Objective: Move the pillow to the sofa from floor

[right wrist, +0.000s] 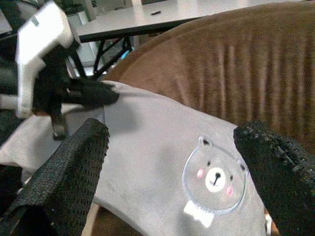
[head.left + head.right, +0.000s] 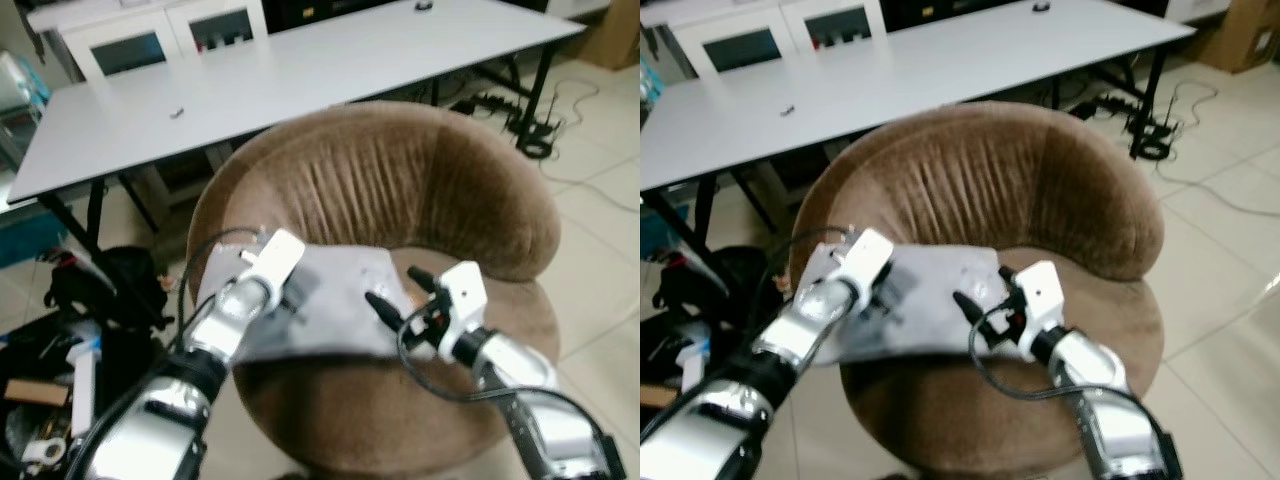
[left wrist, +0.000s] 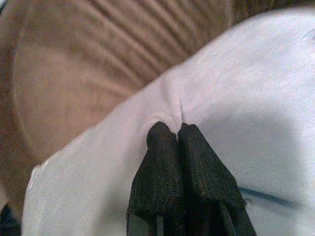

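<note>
Two grippers are at work over one round brown plush sofa chair [image 2: 400,190]. Left gripper [image 3: 176,135] has its two black fingers pressed together on a pinched fold of the single flat light-grey fabric pillow [image 2: 340,300], near that pillow's left part. Right gripper [image 1: 172,152] stands with its two black fingers spread wide, one on each side of the wrist view, hovering just above the pillow's right part without gripping it; in the left eye view it sits at the pillow's right edge [image 2: 395,290].

One pillow is in view, and it lies on the sofa chair's seat, in front of the ribbed curved backrest, with its near edge well short of the seat's front and casting a shadow on the seat. One printed cartoon bear face [image 1: 215,177], with pink cheeks inside a circular outline, shows on the pillow's top side.

Behind the chair stands one long white table on black legs [image 2: 300,70], with one small dark object near its left part and another at its far end. One black bag [image 2: 110,285] lies on the tiled floor to the robot's left, among other clutter, and a bundle of cables [image 2: 520,120] lies on the floor at the far right.
</note>
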